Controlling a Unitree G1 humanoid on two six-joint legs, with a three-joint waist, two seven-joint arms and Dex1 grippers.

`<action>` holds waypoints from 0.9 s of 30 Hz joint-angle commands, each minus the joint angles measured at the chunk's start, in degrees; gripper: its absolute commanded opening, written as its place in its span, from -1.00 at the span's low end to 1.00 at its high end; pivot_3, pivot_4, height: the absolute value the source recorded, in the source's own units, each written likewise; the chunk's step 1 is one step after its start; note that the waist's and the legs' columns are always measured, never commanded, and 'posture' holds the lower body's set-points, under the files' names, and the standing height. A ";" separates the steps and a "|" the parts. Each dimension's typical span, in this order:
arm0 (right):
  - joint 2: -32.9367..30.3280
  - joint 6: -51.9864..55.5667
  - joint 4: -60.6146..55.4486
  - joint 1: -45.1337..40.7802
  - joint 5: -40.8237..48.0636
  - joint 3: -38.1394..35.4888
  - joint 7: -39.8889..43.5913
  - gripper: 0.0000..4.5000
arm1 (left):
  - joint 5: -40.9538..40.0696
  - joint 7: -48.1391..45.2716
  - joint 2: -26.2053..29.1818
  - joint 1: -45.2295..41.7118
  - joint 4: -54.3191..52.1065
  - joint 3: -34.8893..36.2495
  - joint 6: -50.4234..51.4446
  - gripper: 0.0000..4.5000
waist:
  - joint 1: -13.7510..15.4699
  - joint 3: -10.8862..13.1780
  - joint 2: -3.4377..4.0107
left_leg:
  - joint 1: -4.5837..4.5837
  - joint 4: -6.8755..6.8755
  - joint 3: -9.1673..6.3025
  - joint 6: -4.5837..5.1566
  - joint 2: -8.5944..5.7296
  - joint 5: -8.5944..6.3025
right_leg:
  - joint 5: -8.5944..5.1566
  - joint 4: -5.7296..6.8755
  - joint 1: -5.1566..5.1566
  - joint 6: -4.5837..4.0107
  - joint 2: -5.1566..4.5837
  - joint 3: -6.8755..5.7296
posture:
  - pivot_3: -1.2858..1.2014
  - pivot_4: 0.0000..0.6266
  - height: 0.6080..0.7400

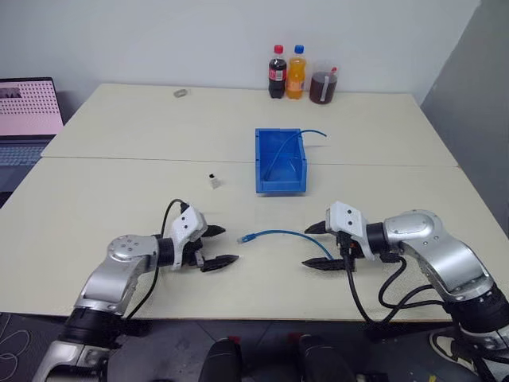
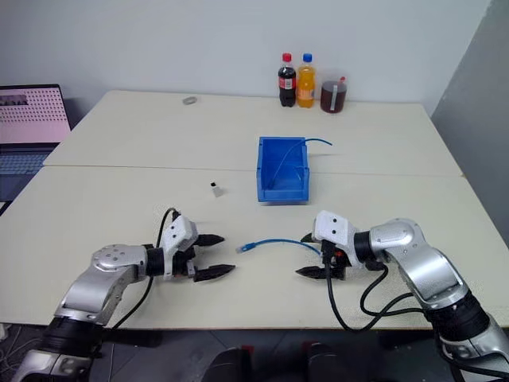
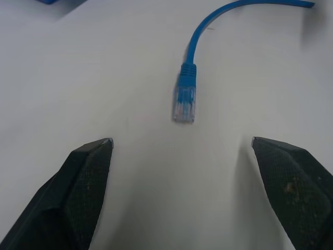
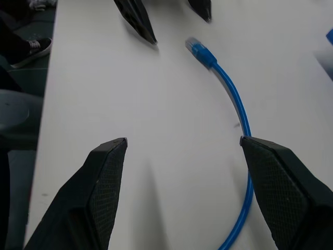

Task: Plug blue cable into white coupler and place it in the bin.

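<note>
**Cable loose on table, both claws spread**

Nearest: left gripper [image 1: 219, 246] and right gripper [image 1: 315, 245] face each other low over the table [image 1: 119, 199], w/ the blue cable [image 1: 286, 234] lying btwn them. Both have fingers wide apart, nothing held. The cable's pale plug [image 3: 184, 104] sits flat on the table, just ahead of the left gripper's fingertips [image 3: 99, 151], centred in the gap, not touching. From the plug the cord curves across to the right gripper and passes under or right beside one of its fingers [image 4: 276, 172]; can't tell if they touch.

Mid table: the white coupler [image 1: 212, 180] stands alone, upright, well apart from cable and grippers, left of the bin [image 1: 281, 183]. Nothing btwn it and the left gripper. Bin sits past the cable, w/ a second blue cord [image 1: 306, 135] inside, one end hanging over its far right corner.

Far edge: cola bottle [image 1: 277, 72], orange bottle [image 1: 296, 72], dark jug [image 1: 323, 83] in a row; small grey object [image 1: 180, 93] to their left. Laptop [image 1: 28, 119] off the table's left side.
</note>
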 commanded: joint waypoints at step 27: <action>-0.50 4.90 -7.32 0.91 4.31 -1.03 -6.83 0.67 | 7.32 -5.20 -3.91 -4.06 7.07 -9.88 -1.54 -0.85 | 0.94 -0.27 0.21 | 0.01 0.04 -0.14 0.00 -0.10 0.00 | -0.03 -0.03 0.15 -0.02 -0.03 -0.10 | 0.03 -0.52 1.00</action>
